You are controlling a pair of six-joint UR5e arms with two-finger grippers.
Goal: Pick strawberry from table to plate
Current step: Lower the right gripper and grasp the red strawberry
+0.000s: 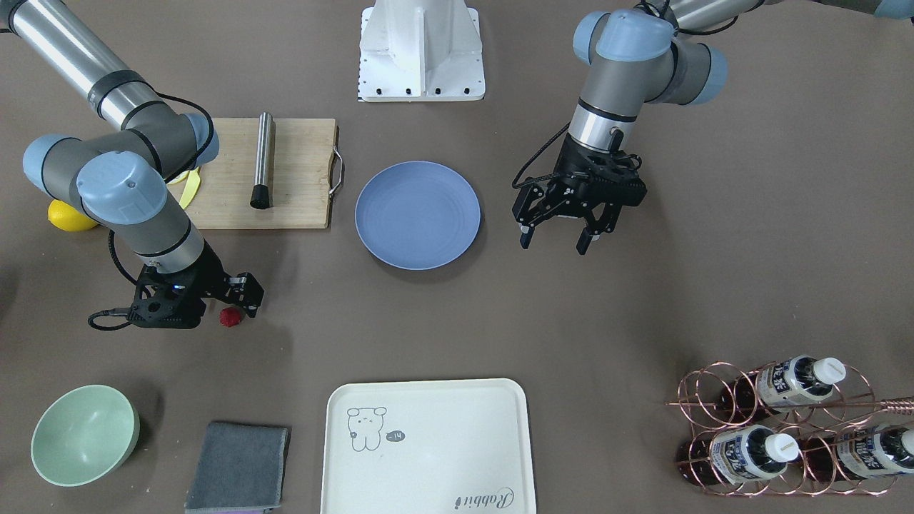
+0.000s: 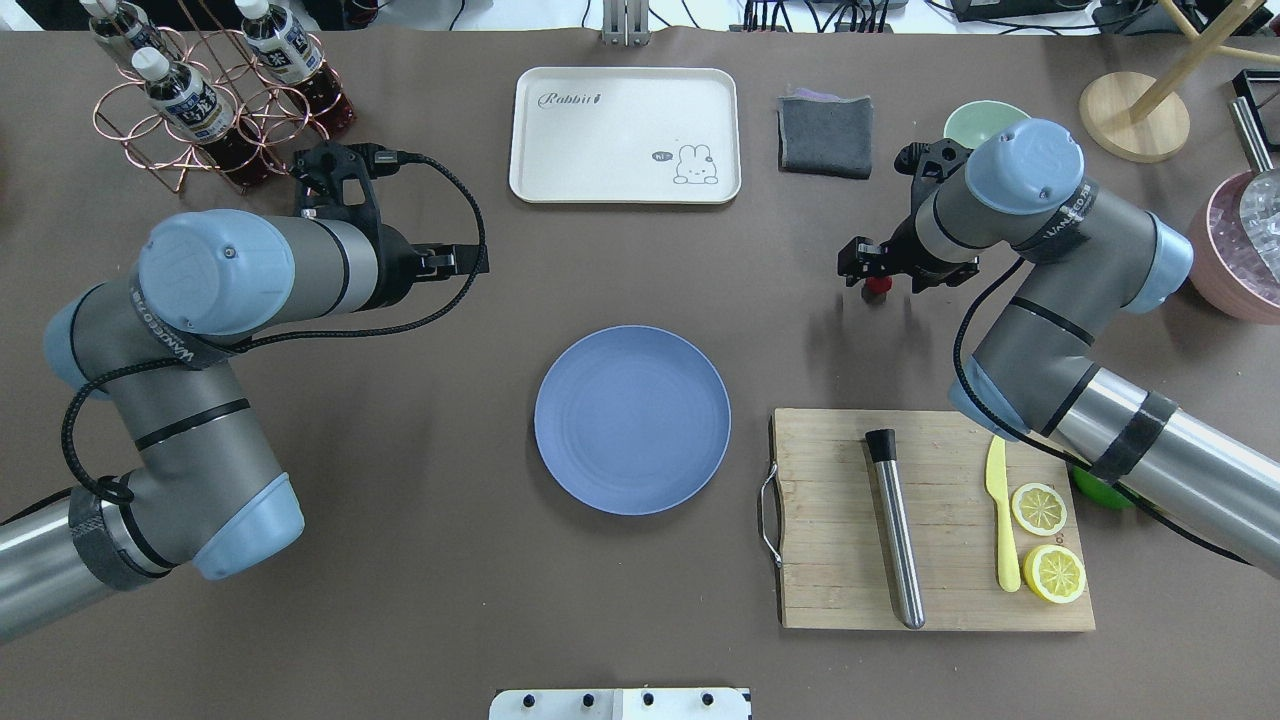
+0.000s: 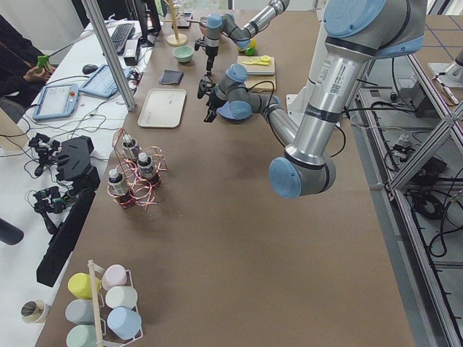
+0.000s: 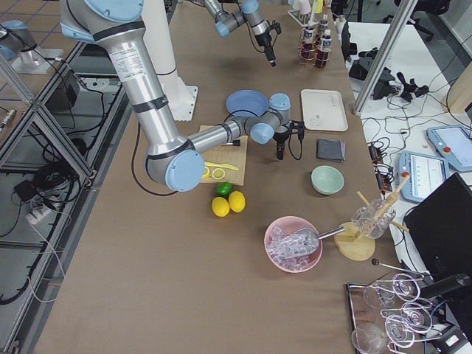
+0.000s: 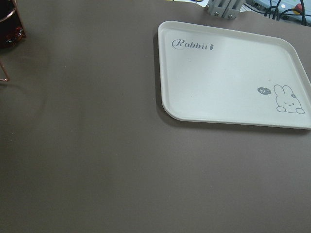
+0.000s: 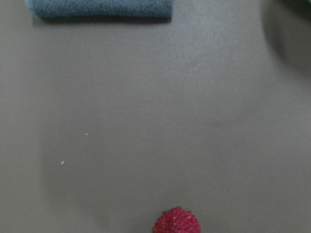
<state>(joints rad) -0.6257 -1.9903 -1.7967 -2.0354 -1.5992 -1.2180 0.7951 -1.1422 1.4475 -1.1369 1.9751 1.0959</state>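
The strawberry (image 1: 230, 317) (image 2: 877, 287) is a small dark-red bumpy berry lying on the grey-brown table (image 1: 643, 321). In the right wrist view the strawberry (image 6: 177, 222) shows at the bottom edge, with no fingers in sight. My right gripper (image 1: 230, 305) (image 2: 880, 268) hangs low right over the berry, open, its fingers on either side of it. The blue-lavender plate (image 1: 418, 214) (image 2: 632, 420) sits bare at the table's middle. Beside the plate my left gripper (image 1: 557, 241) hovers open, holding nothing.
A wooden cutting board (image 2: 840, 530) holds a steel rod (image 2: 895, 530), a yellow knife and lemon slices (image 2: 1045, 540). A cream tray (image 2: 625, 135), grey cloth (image 2: 825, 135), mint bowl (image 2: 975, 120) and copper bottle rack (image 2: 200, 100) line the far side.
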